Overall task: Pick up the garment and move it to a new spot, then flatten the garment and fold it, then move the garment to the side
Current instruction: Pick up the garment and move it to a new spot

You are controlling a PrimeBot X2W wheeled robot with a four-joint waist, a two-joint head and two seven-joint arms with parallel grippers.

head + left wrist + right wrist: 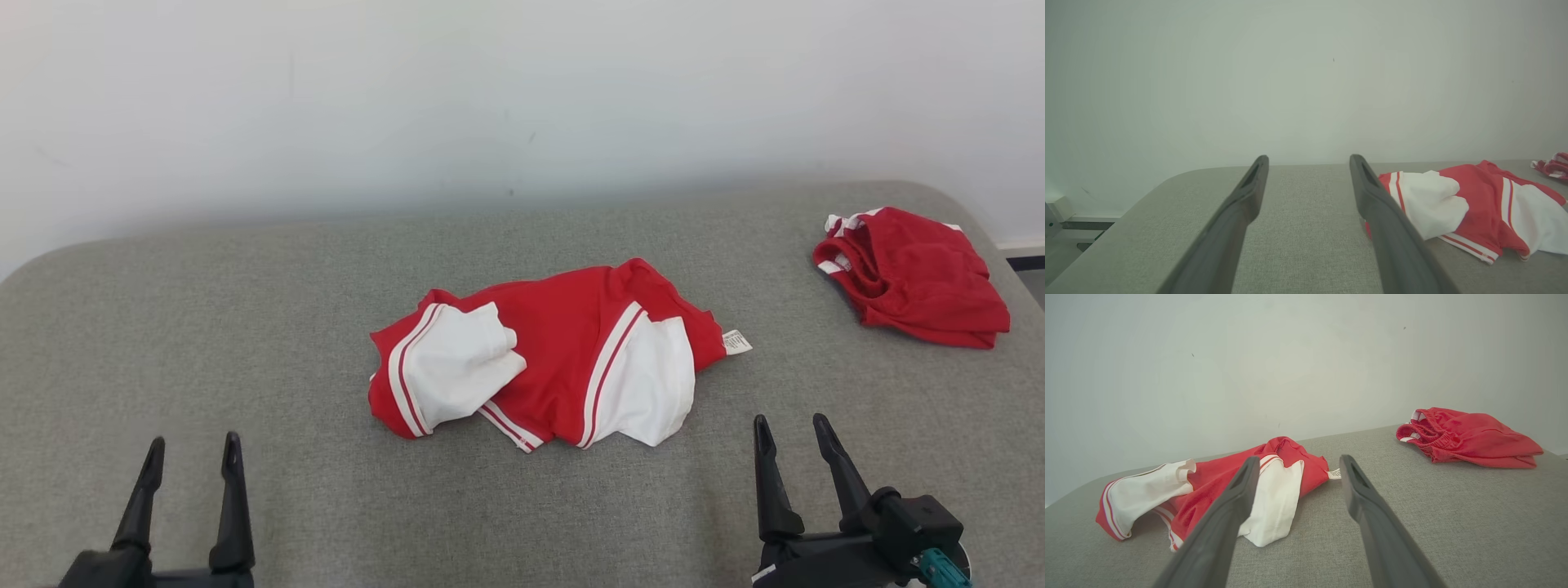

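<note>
Left gripper [194, 441]: jaws wide, empty; low at my left, well apart from the garment.
Right gripper [790, 418]: jaws wide, empty; near the garment's near right edge, not touching it.
Table [245, 327]: grey fabric top with rounded corners, set against a pale wall.
Garment [563, 351]: red with white panels and striped trim. It lies crumpled at the middle of the table, beyond and between the two grippers.
Bundle [914, 278]: a second red piece at the far right corner, well apart from the garment.
Tag [736, 341]: small and white, flat on the table at the garment's right end.
Progress: I judge the work to be at its start. Nothing is gripped, the cloth is bunched, and one white panel is doubled over at the left. Lifting, moving, flattening, folding and setting aside all appear to remain.
Axis: the long axis runs across the table from left to right, with the right end slightly farther from me. The tagged end points right, toward the bundle.
</note>
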